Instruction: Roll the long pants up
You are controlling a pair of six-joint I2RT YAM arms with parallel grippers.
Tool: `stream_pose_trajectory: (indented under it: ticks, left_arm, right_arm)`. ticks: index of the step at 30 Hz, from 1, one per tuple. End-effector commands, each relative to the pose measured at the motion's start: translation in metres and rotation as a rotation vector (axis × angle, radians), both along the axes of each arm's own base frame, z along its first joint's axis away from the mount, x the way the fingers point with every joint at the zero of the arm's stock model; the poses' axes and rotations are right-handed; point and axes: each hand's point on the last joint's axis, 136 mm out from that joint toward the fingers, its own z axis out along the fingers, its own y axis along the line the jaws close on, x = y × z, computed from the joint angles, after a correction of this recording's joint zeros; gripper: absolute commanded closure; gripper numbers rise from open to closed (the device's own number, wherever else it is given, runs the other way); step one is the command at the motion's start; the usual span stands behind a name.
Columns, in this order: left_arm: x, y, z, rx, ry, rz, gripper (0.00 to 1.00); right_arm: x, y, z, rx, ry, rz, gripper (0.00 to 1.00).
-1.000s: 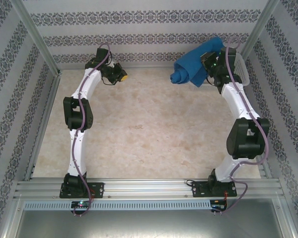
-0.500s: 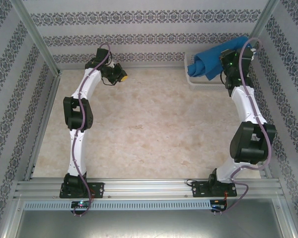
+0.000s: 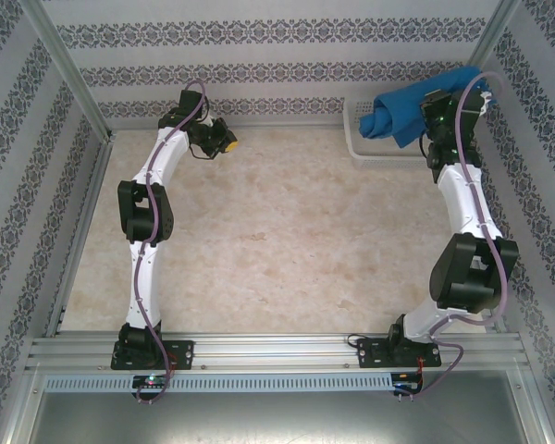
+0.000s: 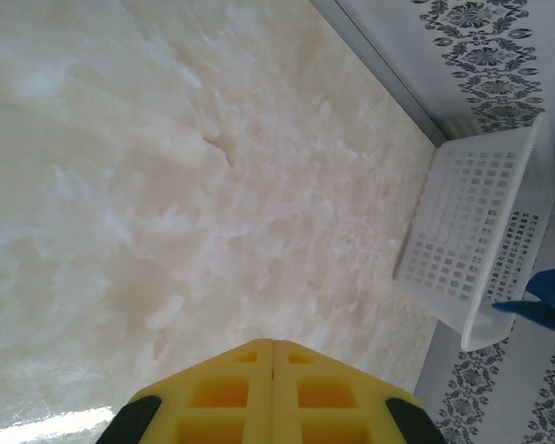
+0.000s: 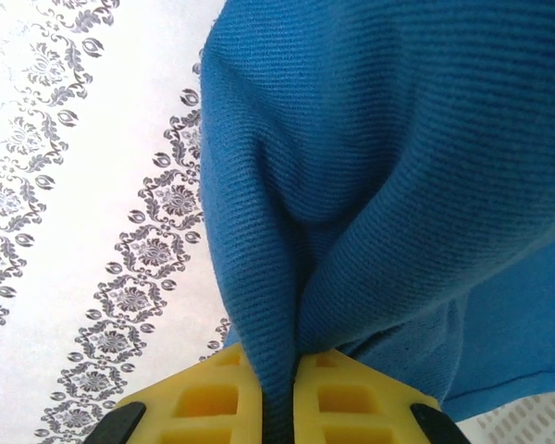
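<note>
The long pants (image 3: 402, 104), a bundled royal-blue mass, hung in the upper right of the overhead view, partly overlapping the white mesh basket (image 3: 353, 131); contact between fabric and basket could not be determined. The marbled table (image 3: 277, 231) occupied the centre of that view, bordered by patterned wall (image 3: 259, 55) along the top. The right arm (image 3: 462, 213) extended up the right side and the left arm (image 3: 148, 213) up the left side. The basket stood at the table's upper right corner, against the wall. In the right wrist view, the right gripper (image 5: 277, 370) was clamped on a fold of the pants, with cloth pinched between its yellow fingers (image 5: 213, 398). In the left wrist view, the left gripper (image 4: 273, 356) was closed and held nothing, its fingers pressed together above the bare table.
</note>
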Motion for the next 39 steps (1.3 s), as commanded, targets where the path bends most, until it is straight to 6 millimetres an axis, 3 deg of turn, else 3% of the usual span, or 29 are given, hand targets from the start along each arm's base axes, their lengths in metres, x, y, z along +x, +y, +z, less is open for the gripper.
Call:
stream_pose_trajectory:
  ticks: [1,14,20,30,39]
  left_arm:
    - [-0.005,0.001,0.028,-0.003,-0.039,-0.014,1.0]
    - [-0.002,0.004,0.01,0.011,-0.011,-0.012,1.0]
    - [0.003,0.009,-0.002,0.011,0.014,0.003,1.0]
    - [0.016,0.015,-0.011,-0.004,0.022,0.03,1.0]
    - [0.017,0.013,-0.017,-0.015,0.031,0.027,1.0]
  right_arm:
    - [0.016,0.003,0.04,0.01,-0.175,0.029,1.0]
    - [0.091,0.002,-0.027,0.122,-0.223,0.086,1.0]
    - [0.119,-0.005,-0.047,0.118,-0.233,0.079,1.0]
    - [0.123,-0.032,-0.059,0.019,-0.135,0.011,1.0]
    - [0.109,-0.055,-0.071,-0.042,-0.068,-0.04,1.0]
